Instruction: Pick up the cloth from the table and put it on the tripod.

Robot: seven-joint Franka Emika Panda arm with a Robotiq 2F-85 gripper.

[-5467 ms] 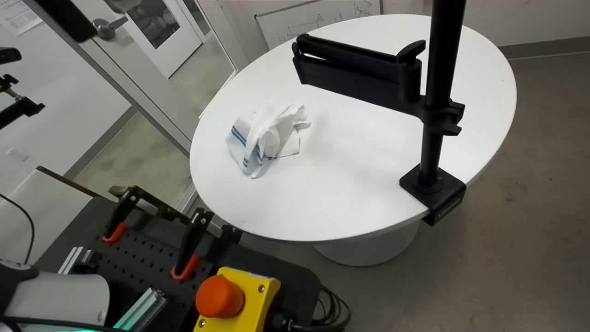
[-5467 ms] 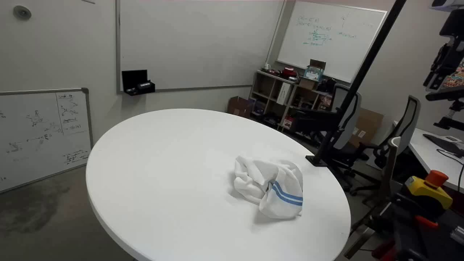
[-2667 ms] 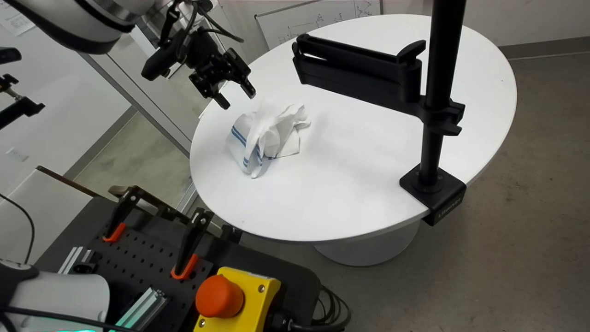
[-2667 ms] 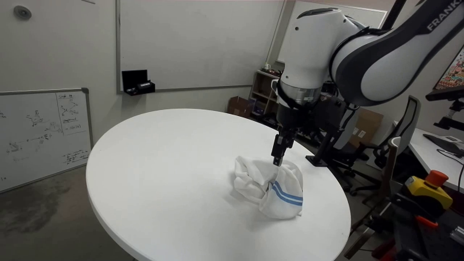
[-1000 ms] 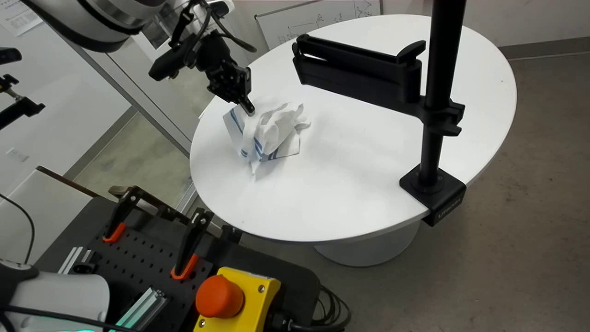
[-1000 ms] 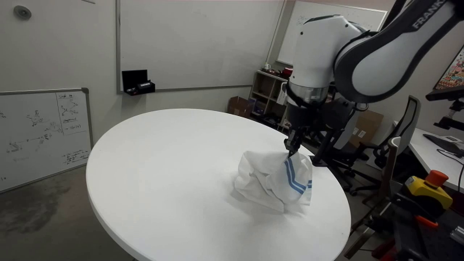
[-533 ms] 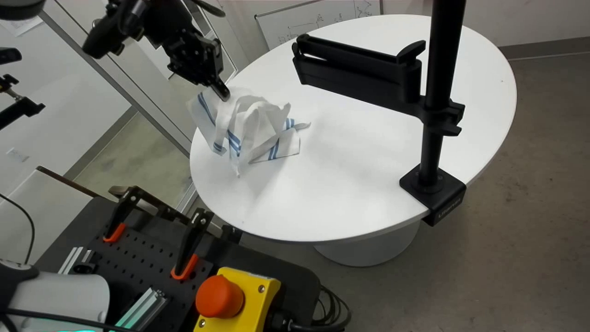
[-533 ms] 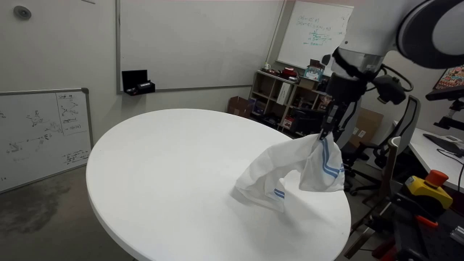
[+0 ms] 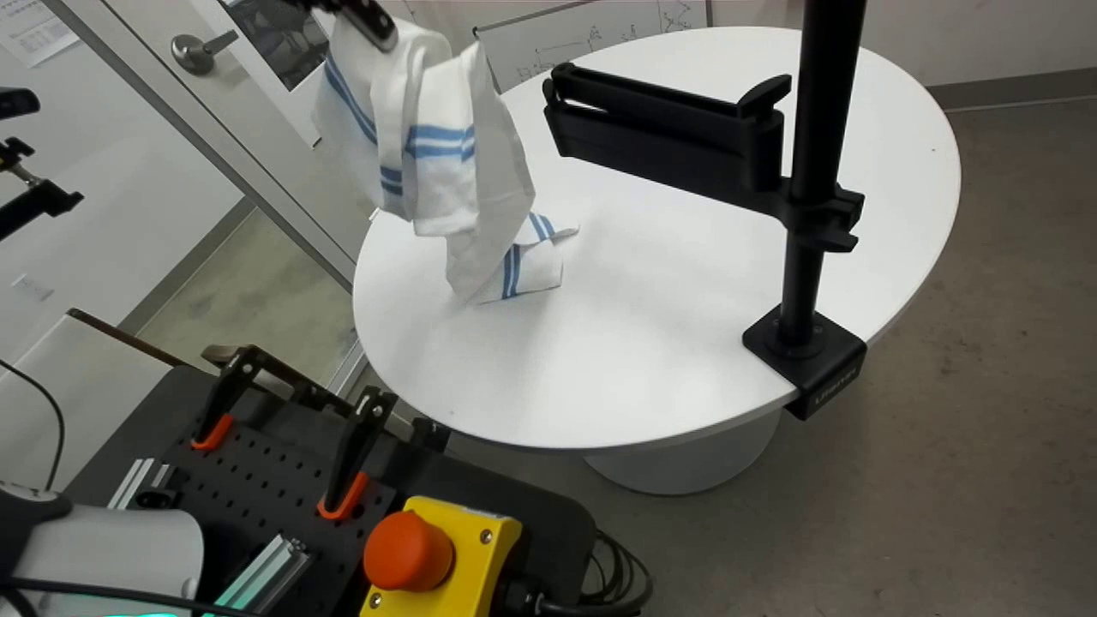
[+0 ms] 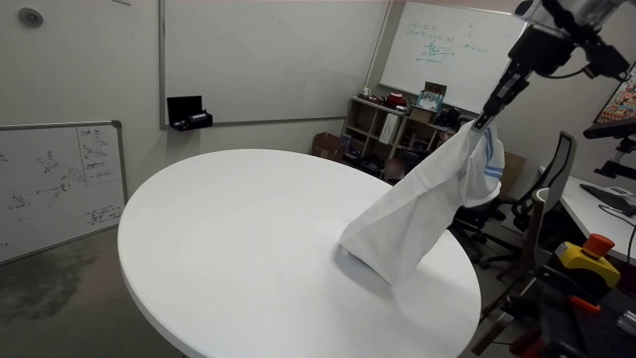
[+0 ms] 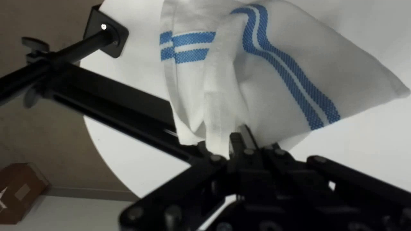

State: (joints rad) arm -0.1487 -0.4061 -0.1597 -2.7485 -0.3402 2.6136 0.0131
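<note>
The white cloth with blue stripes (image 9: 501, 163) hangs from my gripper (image 9: 383, 36), which is shut on its upper part. Its lower end still rests on the table, as both exterior views show; there the raised cloth (image 10: 412, 214) slants up to the gripper (image 10: 480, 124). In the wrist view the cloth (image 11: 289, 54) spreads beyond the closed fingers (image 11: 236, 144). What serves as the tripod, a black pole with a folded side arm (image 9: 660, 137), is clamped at the table edge, apart from the cloth. In the wrist view, the tripod (image 11: 112, 106) runs partly behind the cloth.
The round white table (image 9: 651, 368) carries the stand's clamp base (image 9: 806, 343) at its rim. Near the robot's base, a black cart holds a yellow box with a red button (image 9: 467, 548) and orange-tipped clamps. Shelves (image 10: 372, 119) and chairs stand behind the table.
The arm came down over the crumpled cloth, and the gripper shut on it. Since then it has risen toward the robot's side, drawing the cloth up and unfolding it. The tripod has not moved.
</note>
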